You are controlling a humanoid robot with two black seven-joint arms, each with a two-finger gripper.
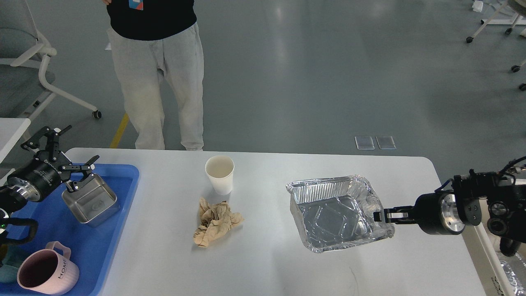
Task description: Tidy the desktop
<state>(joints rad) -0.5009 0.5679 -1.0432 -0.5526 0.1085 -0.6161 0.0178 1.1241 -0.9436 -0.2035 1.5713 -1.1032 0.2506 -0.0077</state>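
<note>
The white-grey desktop [287, 263] fills the lower view. On it stand a white paper cup [220, 174] and, just in front of it, a crumpled brown paper wad [215, 222]. My right gripper [380, 215] is shut on the right rim of a crinkled foil tray [328, 218]. It holds the tray slightly tilted, well above the desktop's right-middle. My left gripper [76, 150] is open and empty above the blue tray's far end, well over a steel container [88, 199].
A blue tray [102, 246] at the left holds the steel container and a pink mug [47, 273]. A white bin [509, 263] with foil in it stands past the right edge. A person [156, 74] stands behind the desk. A small white side table [12, 125] is at the far left.
</note>
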